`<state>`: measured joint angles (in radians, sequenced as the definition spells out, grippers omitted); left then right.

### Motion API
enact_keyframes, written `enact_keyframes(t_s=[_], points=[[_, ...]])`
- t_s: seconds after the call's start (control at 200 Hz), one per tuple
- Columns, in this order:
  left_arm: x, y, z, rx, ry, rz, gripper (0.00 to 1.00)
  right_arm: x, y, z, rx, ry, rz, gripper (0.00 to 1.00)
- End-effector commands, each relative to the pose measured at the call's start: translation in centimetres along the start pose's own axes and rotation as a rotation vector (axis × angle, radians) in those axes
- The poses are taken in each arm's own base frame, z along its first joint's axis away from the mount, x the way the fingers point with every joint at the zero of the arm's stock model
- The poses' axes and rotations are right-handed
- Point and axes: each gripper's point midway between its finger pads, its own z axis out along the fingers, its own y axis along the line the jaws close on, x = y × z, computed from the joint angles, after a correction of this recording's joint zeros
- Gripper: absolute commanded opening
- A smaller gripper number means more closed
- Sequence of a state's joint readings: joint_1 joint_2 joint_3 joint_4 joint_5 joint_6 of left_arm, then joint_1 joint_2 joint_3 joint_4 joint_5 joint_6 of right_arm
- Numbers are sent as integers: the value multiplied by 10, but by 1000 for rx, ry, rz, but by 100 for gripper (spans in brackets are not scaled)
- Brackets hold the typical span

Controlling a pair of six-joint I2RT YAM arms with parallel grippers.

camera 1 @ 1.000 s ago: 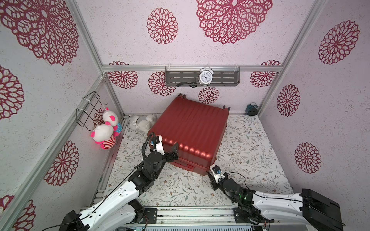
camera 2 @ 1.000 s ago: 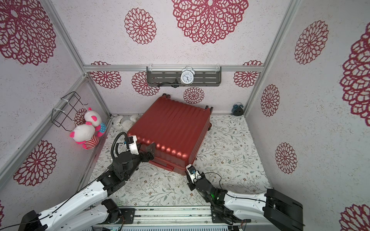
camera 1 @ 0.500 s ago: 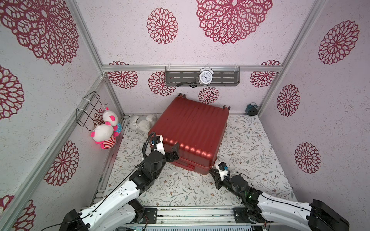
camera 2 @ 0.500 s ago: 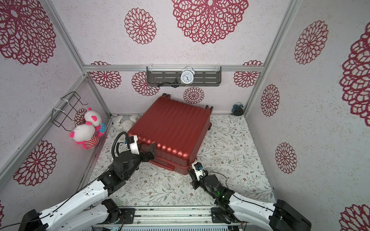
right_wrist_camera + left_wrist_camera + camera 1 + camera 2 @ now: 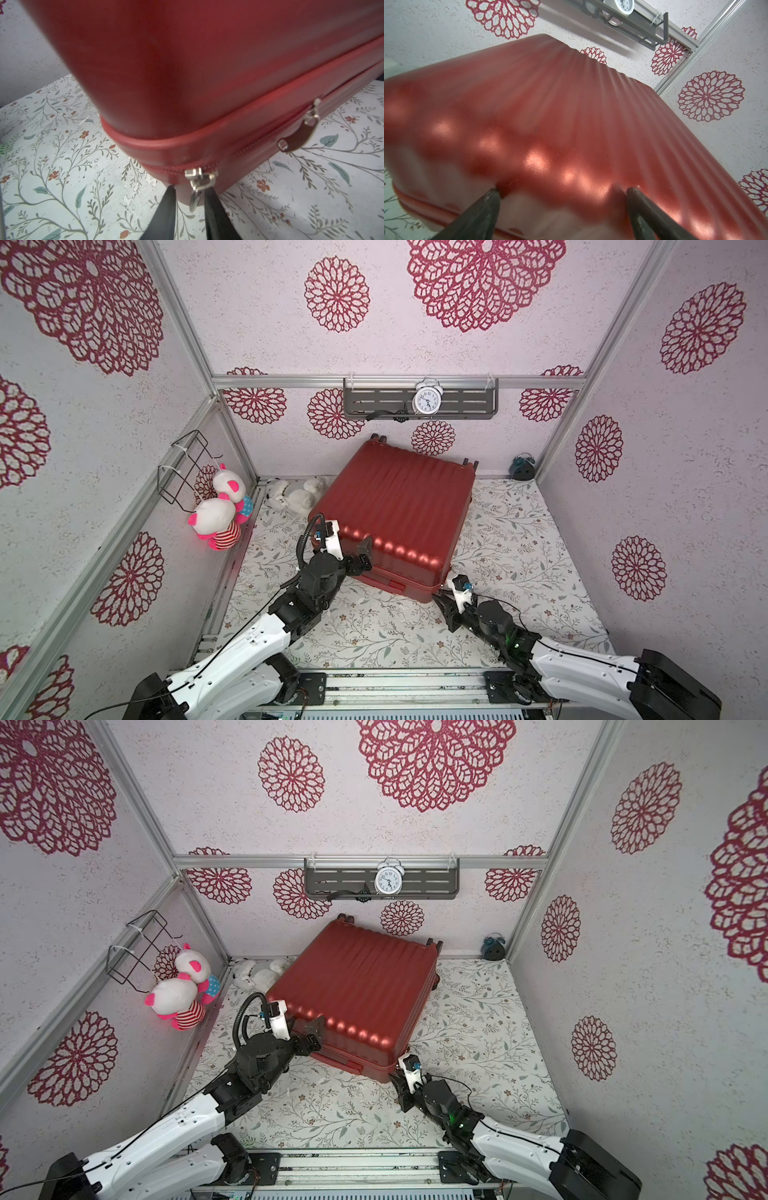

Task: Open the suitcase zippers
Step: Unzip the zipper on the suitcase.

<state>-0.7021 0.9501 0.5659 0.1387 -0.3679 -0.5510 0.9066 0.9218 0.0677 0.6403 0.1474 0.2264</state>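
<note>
A red ribbed suitcase (image 5: pixel 399 506) lies flat on the floral tabletop (image 5: pixel 519 539). The left end effector (image 5: pixel 365 552), spread wide, touches its near edge; the right end effector (image 5: pixel 190 188), narrowly parted, brackets a metal zipper pull (image 5: pixel 196 195) at its near corner

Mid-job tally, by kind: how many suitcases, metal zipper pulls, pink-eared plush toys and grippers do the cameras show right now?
Suitcase: 1
Metal zipper pulls: 2
Pink-eared plush toys: 2
Grippers: 2, left gripper and right gripper
Total: 7
</note>
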Motion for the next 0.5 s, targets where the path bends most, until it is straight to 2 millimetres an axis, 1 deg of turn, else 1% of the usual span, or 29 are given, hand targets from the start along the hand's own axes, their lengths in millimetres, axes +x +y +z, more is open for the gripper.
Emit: enact_keyframes(t_s=[0.0,0.125,0.275,0.355,0.43,0.495], points=[[17,-13,5,67,78,26,98,-21,3,3,-2,-44,3,20],[18,-13,6,67,82,28,98,-18,1,2,10,-28,-5,12],[19,-14,7,66,85,28,98,-18,-6,-2,45,-32,-6,10],[19,-14,7,67,84,27,98,-20,-11,-4,75,-32,-9,7],[19,-14,7,68,86,25,98,-20,-18,-6,114,-23,-13,0],[19,-14,7,71,87,25,98,-20,-20,-7,128,-19,-19,0]])
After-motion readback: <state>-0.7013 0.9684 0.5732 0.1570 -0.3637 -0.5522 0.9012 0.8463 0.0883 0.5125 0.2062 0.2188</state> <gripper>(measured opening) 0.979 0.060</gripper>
